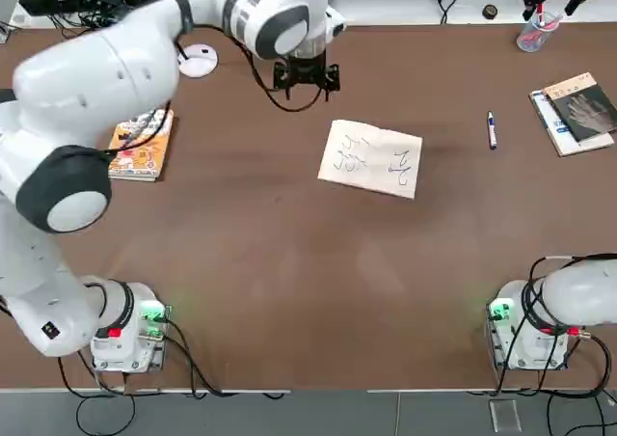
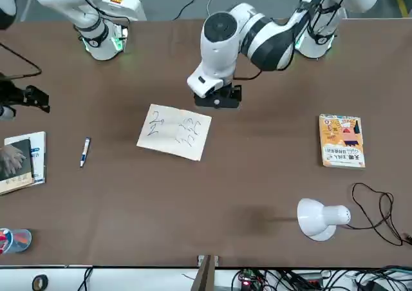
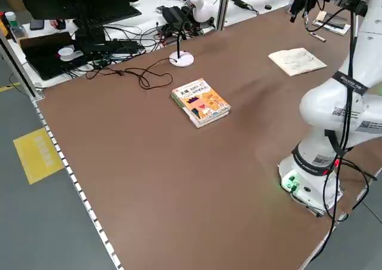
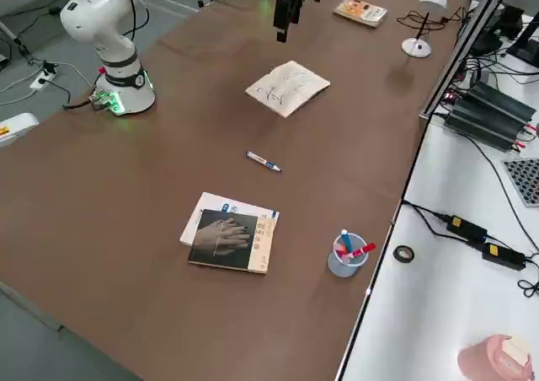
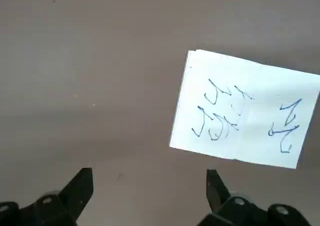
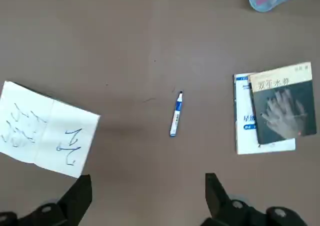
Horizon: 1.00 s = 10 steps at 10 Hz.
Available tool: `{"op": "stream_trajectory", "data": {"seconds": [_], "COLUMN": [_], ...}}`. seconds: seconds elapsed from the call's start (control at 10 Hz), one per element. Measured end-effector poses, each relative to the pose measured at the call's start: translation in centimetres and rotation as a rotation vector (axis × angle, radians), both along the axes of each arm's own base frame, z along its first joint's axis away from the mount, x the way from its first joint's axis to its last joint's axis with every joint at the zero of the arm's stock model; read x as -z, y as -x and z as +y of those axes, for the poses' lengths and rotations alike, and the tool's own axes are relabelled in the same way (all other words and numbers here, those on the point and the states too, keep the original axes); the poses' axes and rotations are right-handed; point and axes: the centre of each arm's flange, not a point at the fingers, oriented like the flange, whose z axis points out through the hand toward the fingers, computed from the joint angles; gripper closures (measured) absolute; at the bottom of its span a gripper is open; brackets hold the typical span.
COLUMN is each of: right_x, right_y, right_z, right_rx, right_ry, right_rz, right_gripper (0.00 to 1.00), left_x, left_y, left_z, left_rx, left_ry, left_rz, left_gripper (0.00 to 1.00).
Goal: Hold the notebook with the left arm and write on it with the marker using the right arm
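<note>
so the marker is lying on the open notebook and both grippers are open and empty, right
Not quite: the marker lies on the bare table, apart from the open notebook, as the top view shows. Both the left gripper and the right gripper are open and empty.

The grey-covered book (image 6: 280, 108) bears Chinese characters reading roughly 双年水养; the notebook (image 5: 243, 109) carries only illegible blue scribbles.

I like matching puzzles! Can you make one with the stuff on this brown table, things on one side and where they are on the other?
Things:
1. white open notebook with blue scribbles
2. slim blue-and-white marker
3. orange-yellow illustrated book
4. red-tipped pens

Places:
A. standing in a clear cup
B. middle of the table
C. lying loose between notebook and grey book
D. close to the white lamp

Pairs: 1-B, 2-C, 3-D, 4-A
</note>
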Motion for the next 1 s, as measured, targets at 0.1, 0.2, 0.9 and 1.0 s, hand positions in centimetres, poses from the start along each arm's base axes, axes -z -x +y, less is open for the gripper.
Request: {"op": "stream_trajectory", "data": {"seconds": [0.1,0.2,0.9,1.0], "right_x": [0.9,1.7,3.9,3.9], "right_y": [-0.6,-1.2,-2.6,-2.6], "right_z": [-0.9,-1.5,-1.8,-1.6], "right_rx": [-0.017,-0.024,-0.041,-0.035], "right_ry": [0.001,0.002,0.005,0.005], "right_rz": [-0.003,-0.005,-0.006,-0.004], "right_gripper": [0.0,0.0,0.03,0.03], "left_x": [1.4,2.7,10.9,12.1], "left_y": [0.0,0.1,0.2,0.2], "left_z": [-0.6,-1.2,-4.0,-4.2], "left_rx": [-0.01,-0.018,-0.01,-0.007], "left_ry": [-0.003,-0.001,-0.012,-0.013], "left_rz": [0.002,0.0,-0.03,-0.034], "left_gripper": [0.0,0.0,0.0,0.0]}}
